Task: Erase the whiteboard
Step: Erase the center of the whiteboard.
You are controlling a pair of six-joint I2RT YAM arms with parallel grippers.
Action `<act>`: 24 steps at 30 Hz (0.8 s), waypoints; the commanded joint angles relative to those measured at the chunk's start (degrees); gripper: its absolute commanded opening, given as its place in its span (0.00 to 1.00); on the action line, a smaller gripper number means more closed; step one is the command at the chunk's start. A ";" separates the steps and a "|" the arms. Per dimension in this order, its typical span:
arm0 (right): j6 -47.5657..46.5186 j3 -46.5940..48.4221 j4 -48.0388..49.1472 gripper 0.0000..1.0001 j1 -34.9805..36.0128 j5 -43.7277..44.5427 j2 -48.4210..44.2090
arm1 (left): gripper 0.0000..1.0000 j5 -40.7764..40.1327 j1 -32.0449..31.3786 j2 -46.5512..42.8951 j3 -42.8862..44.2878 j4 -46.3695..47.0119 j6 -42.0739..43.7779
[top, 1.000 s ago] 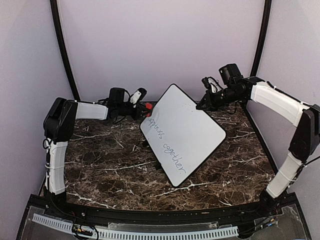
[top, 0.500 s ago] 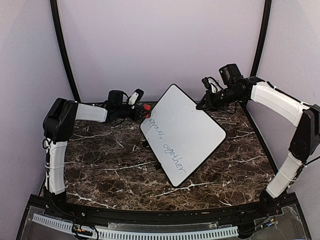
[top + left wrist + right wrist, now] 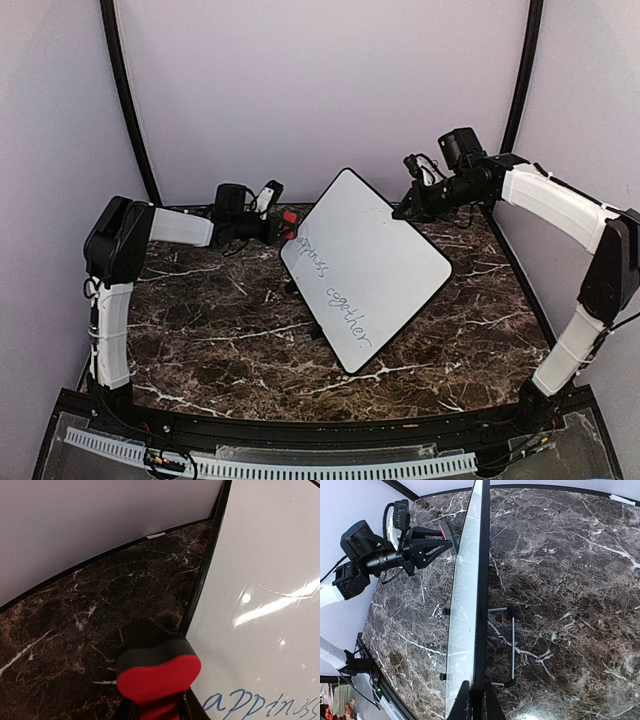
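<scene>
The left arm (image 3: 180, 224) reaches out low and nearly level across the back of the table, elbow bent at its white shoulder link. The left fingers (image 3: 429, 547) are clenched on a small eraser (image 3: 157, 677), a red block with a pinched waist and a dark felt layer on its far face. The eraser pokes out ahead of those fingers, right at the left edge of the whiteboard (image 3: 370, 265); I cannot tell whether it touches.

The right arm (image 3: 560, 205) rises from its base, folds at the elbow and stretches inward. The right fingers (image 3: 464, 705) pinch the thin black rim partway along the board's upper right edge, one finger on each face.

That large, glossy white rectangular board with rounded corners stands tilted, its face turned toward the left fingers. It leans on one thin metal wire stand (image 3: 512, 647) behind it. Two blue handwritten words (image 3: 335, 285) run along its lower left side.

One table (image 3: 200, 330), dark brown marble veined in white, carries it. Two arms, one board, one eraser.
</scene>
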 commanded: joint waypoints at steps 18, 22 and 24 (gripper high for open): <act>-5.89 -2.13 0.33 0.00 1.68 -4.87 -1.97 | 0.00 -6.73 -8.67 -1.16 -4.63 -8.87 -2.19; -5.84 -2.55 0.41 0.00 1.66 -5.07 -2.19 | 0.00 -7.67 -10.76 -2.30 -5.05 -11.53 -1.17; -5.84 -2.81 0.50 0.00 1.77 -5.11 -2.30 | 0.00 -8.53 -11.63 -2.86 -5.35 -12.85 0.82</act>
